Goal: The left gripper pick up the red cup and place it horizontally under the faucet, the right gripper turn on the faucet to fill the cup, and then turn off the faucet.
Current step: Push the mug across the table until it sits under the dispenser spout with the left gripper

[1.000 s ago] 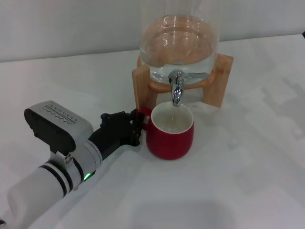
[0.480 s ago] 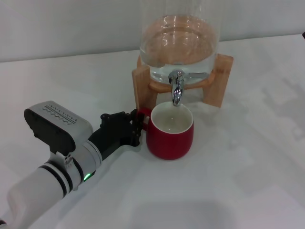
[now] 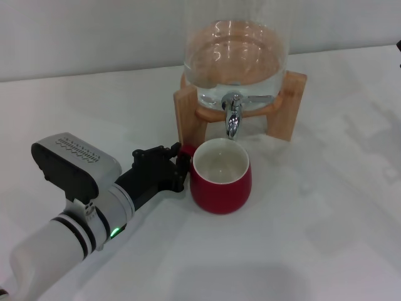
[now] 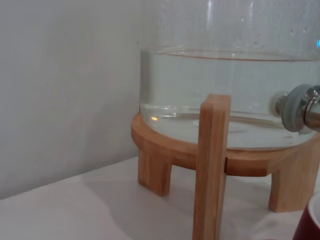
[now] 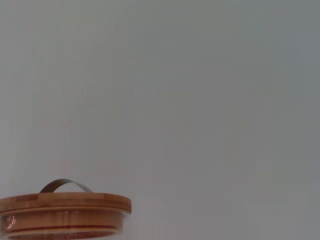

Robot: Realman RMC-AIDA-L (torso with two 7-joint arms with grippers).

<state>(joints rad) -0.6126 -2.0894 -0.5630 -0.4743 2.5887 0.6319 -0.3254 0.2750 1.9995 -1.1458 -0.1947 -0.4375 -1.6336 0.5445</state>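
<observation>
Here, the red cup [image 3: 220, 178] stands upright on the white table [image 3: 326, 219], directly below the faucet [image 3: 232, 118], a small shiny chrome tap with a down-curved spout. The glossy cup's handle is mostly hidden behind the left gripper [image 3: 181, 164], whose black fingers are clamped on it. A clear glass water jar [image 3: 235, 59], cut off at the top, rests on a wooden stand [image 3: 292, 105]. The right gripper is out of sight.
</observation>
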